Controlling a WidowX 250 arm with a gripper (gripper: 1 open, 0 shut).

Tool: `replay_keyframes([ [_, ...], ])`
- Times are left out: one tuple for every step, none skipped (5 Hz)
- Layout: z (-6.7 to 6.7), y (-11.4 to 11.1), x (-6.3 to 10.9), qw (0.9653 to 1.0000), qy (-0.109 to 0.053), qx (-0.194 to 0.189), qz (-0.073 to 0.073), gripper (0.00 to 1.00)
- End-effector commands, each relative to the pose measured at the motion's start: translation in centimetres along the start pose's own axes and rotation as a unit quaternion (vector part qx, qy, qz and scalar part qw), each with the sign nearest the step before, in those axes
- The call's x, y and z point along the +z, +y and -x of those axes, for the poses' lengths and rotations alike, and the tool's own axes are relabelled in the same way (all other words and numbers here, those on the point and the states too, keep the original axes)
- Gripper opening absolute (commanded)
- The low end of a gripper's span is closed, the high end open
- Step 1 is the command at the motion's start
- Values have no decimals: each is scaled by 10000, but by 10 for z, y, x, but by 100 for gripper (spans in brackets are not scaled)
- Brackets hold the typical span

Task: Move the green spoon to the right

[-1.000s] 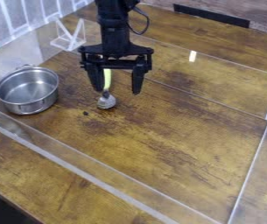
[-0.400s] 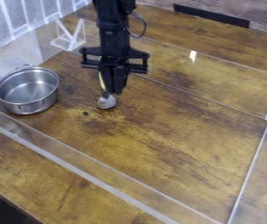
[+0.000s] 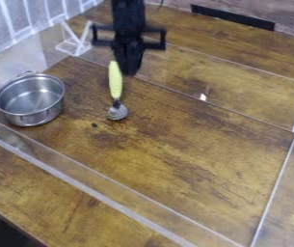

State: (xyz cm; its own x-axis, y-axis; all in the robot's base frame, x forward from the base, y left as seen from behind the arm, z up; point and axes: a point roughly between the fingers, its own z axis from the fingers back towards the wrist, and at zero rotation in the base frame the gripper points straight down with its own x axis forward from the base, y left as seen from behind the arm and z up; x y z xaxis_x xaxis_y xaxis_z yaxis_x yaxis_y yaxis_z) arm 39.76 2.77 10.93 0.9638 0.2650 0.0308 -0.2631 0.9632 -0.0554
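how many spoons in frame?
1. The green spoon rests clear of the closed gripper near the table centre, grey bowl end down by the wood, right of the steel pot. Inside of the pot looks empty; none seem hidden.

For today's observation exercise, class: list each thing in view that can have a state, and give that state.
gripper: shut, pointing down, above the table.
green spoon: bowl on the table, handle top beside the gripper; not held.
steel pot: upright, empty, standing apart from the spoon.
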Motion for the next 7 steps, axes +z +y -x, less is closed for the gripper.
replay_keyframes([
  [-1, -4, 57, 9981, -549, 213, 150, 0],
  [5, -2, 72, 9961, -667, 539, 196, 0],
  [1, 7, 61, 9957, -684, 560, 292, 0],
  [-3, 19, 55, 9955, -669, 589, 321, 100],
  [1, 14, 49, 9955, -661, 590, 336, 0],
  [4, 10, 45, 9957, -633, 593, 320, 100],
  [7, -2, 50, 9962, -645, 485, 338, 0],
])
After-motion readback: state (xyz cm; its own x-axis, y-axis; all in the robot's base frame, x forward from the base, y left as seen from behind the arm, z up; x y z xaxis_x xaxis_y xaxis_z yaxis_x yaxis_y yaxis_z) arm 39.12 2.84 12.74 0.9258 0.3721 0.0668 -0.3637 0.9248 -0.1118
